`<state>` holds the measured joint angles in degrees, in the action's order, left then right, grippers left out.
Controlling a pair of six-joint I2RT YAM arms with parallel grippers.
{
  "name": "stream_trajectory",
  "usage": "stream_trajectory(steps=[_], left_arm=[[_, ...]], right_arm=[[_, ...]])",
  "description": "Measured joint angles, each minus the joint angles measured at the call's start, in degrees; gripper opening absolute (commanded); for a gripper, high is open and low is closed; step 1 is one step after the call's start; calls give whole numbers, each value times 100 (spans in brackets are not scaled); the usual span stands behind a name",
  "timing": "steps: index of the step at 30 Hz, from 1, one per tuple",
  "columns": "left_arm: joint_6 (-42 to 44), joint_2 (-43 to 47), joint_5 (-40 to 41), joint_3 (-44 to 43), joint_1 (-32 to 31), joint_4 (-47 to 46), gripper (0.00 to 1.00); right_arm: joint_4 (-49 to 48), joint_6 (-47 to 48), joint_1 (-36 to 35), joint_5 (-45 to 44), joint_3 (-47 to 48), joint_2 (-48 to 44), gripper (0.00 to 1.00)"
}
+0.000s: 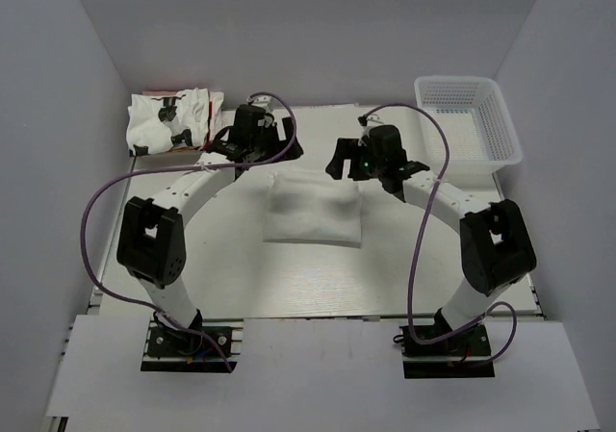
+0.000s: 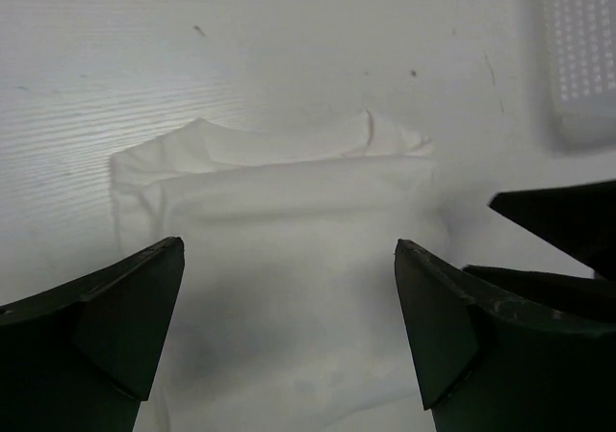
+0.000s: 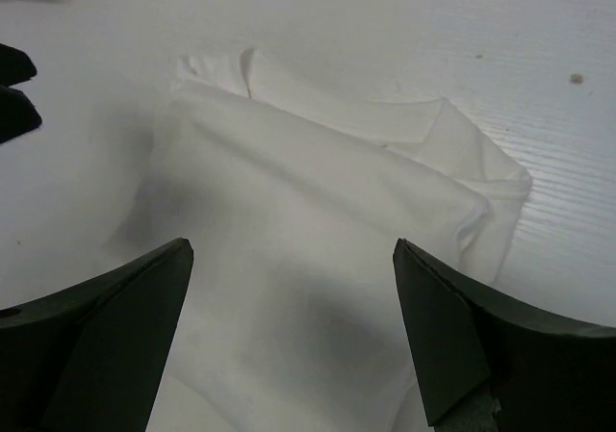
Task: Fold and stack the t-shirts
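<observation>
A folded t-shirt (image 1: 314, 208) lies flat in the middle of the tabletop (image 1: 241, 268), a little nearer the far edge than the near one. It is a plain white rectangle with no print showing on its upper face. From the wrist views you can see its layers: a narrower band of cloth with a seam peeks out from under the top fold at one end.

Both arms reach in towards it from either side. The left pincer (image 2: 289, 268) is spread wide and has nothing in it. It hangs by the shirt's far left corner, with the white cloth showing between its two dark fingers. The right pincer (image 3: 293, 259) is just as wide apart and empty, hanging by the shirt's far right corner. Neither one's fingertips touch the cloth.

In the far left corner of the tabletop sits a crumpled heap of t-shirts (image 1: 173, 121), white with black and red prints, well apart from the folded one. A white mesh basket (image 1: 469, 119) stands in the far right corner. A purple cable (image 1: 96, 211) loops out from each arm.
</observation>
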<state>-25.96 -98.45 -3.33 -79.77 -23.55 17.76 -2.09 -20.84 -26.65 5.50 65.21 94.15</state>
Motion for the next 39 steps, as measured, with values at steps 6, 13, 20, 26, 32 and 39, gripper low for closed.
stream_trajectory(steps=[6, 13, 20, 26, 32, 39], left_arm=[[15, -1307, -979, -367, -24, -11, 100], [140, -2409, -730, -1274, 68, 505, 100], [114, -2881, -660, -2061, 299, 1049, 100], [44, -2087, -533, -1432, 321, 1088, 100], [173, -509, -319, -308, 317, 1064, 100], [299, -638, -260, 39, 271, 1161, 100]], right_arm=[[-284, -44, 20, 284, -4, 831, 90], [-398, -83, 234, 520, 540, 1974, 90], [-295, -50, 417, 579, 782, 1969, 90], [-76, 46, 374, 627, 564, 997, 90], [-328, 11, 271, 680, -413, -839, 90], [122, -2, 177, 420, -1189, -1770, 90]])
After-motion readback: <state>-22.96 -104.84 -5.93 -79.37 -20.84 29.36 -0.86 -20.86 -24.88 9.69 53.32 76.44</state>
